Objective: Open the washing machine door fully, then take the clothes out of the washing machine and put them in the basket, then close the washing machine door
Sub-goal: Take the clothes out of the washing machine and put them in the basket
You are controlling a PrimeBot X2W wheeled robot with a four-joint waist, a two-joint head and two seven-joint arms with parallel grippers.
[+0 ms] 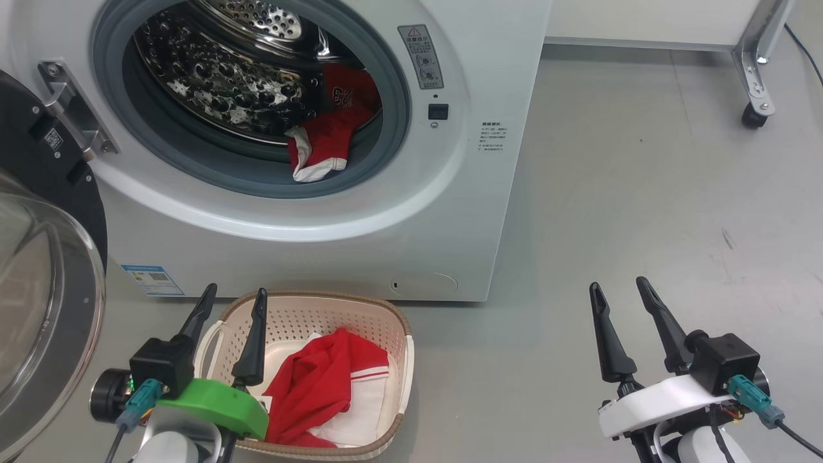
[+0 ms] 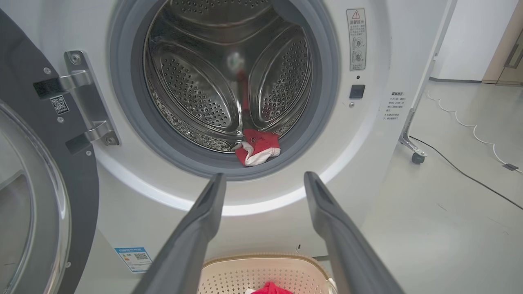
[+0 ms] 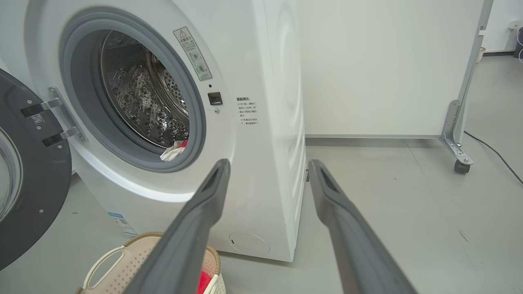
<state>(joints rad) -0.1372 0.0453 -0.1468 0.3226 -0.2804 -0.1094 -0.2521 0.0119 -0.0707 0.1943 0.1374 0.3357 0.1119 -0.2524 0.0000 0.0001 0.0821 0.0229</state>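
Head view: the clothes (image 1: 325, 138), red with white trim, lie in the drum of the washing machine (image 1: 450, 212), with a white-edged end draped onto the grey seal at the lower right of the opening. A second red-and-white garment (image 1: 318, 386) lies in the basket (image 1: 406, 347), which stands on the grey floor (image 1: 643, 193) just in front of the machine. The washing machine door (image 1: 32, 270) is swung wide open on the robot's left, its glass bowl bulging outward. The left pincer (image 1: 235, 290) hangs above the basket's left side, fingers spread and holding nothing. The right pincer (image 1: 618, 283) hangs over the floor well off to the right, likewise spread and empty. In the right wrist view a pale scrap at the drum's lip is probably that same draped end, though the seal hides most of it.
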